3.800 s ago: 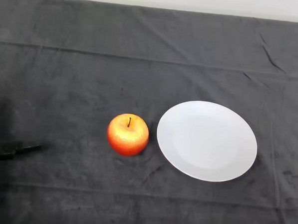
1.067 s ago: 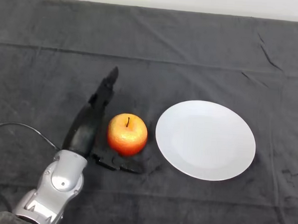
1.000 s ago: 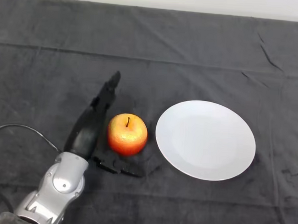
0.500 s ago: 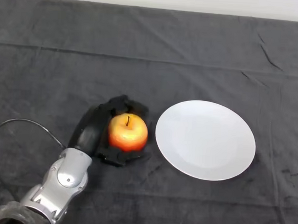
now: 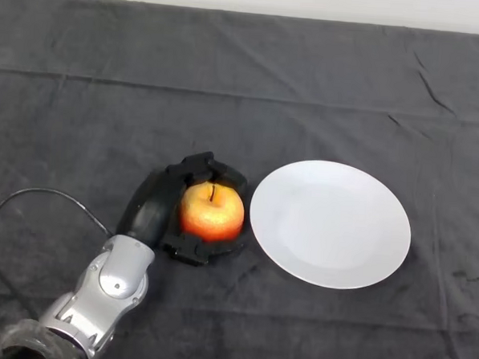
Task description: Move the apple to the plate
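A red and yellow apple [image 5: 213, 213] with a dark stem sits on the dark cloth just left of a white plate [image 5: 330, 223]. My left hand [image 5: 154, 207] comes in from the lower left and is shut on the apple. Its fingers [image 5: 210, 165] curl over the apple's far side and the thumb [image 5: 189, 248] wraps under its near side. The apple is close to the plate's left rim but outside it. The plate holds nothing.
The table is covered by a wrinkled dark cloth [image 5: 309, 87]. Its far edge runs along the top of the view, with a pale strip behind it.
My hand came in from the lower left, lay open beside the apple, then curled its fingers and thumb round it. The apple has shifted slightly right towards the plate.
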`<state>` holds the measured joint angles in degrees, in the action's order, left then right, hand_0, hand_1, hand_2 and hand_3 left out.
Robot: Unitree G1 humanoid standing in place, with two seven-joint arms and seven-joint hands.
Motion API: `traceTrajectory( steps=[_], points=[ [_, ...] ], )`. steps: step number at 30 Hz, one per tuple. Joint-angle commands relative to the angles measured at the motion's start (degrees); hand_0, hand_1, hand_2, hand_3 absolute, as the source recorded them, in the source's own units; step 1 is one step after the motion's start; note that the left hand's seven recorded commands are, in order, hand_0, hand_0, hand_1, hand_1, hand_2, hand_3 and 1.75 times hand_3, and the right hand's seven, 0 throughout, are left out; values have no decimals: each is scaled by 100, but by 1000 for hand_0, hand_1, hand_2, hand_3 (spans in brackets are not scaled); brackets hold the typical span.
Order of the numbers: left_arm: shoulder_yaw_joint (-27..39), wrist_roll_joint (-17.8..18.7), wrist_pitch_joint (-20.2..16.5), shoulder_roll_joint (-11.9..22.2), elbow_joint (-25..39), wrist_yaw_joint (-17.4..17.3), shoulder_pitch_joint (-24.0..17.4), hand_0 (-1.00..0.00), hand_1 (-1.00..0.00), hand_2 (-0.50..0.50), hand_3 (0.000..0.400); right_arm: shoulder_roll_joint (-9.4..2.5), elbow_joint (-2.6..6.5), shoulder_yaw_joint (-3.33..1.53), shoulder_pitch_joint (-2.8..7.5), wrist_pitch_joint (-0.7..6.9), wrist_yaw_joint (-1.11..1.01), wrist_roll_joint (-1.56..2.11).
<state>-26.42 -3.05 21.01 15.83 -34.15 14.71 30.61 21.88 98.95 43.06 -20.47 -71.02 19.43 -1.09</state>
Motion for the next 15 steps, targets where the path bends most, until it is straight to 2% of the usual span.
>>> traceTrajectory(
  steps=[1,6,15],
  points=[
    [-170,-110,-90,25,279,114,411,-1000,-1000,0,400,-789,400,-8,251,347,2,102],
    [-323,-201,-98,-138,298,252,637,-1000,-1000,0,400,-790,398,-12,251,349,1,107],
    [-913,-172,-9,-623,-309,604,1247,-1000,-1000,0,400,-790,402,-17,250,346,0,113]
  ],
)
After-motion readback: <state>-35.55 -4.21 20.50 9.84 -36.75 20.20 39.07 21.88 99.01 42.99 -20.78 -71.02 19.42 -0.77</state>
